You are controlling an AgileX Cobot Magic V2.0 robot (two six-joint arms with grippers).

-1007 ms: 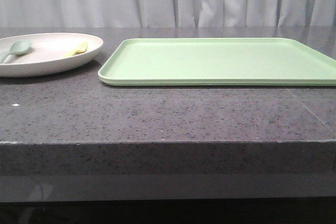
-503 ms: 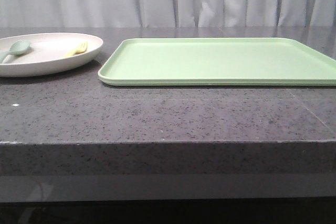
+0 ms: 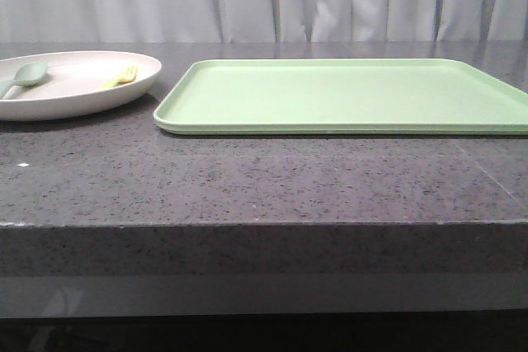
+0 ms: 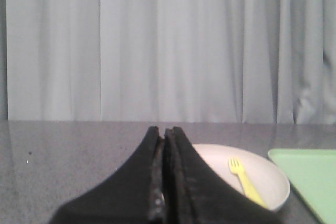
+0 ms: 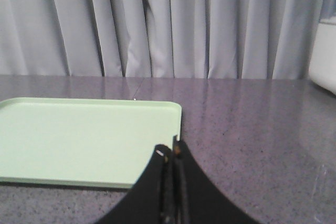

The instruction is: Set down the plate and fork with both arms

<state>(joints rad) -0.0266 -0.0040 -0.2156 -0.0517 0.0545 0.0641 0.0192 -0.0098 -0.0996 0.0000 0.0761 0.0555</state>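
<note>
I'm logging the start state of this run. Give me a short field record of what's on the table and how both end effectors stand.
plate: on the table left of the tray, not touching it
fork: yellow, lying in the plate, right part
spoon: grey-green, lying in the plate, left part
tray: light green, flat, nothing on it
left end effector: shut, holding nothing, near the plate
right end effector: shut, holding nothing, near a tray corner
table: dark speckled stone

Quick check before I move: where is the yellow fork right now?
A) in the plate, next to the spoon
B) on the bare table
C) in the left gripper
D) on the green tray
A: the fork lies inside the plate with the spoon, while the tray holds nothing.
</note>
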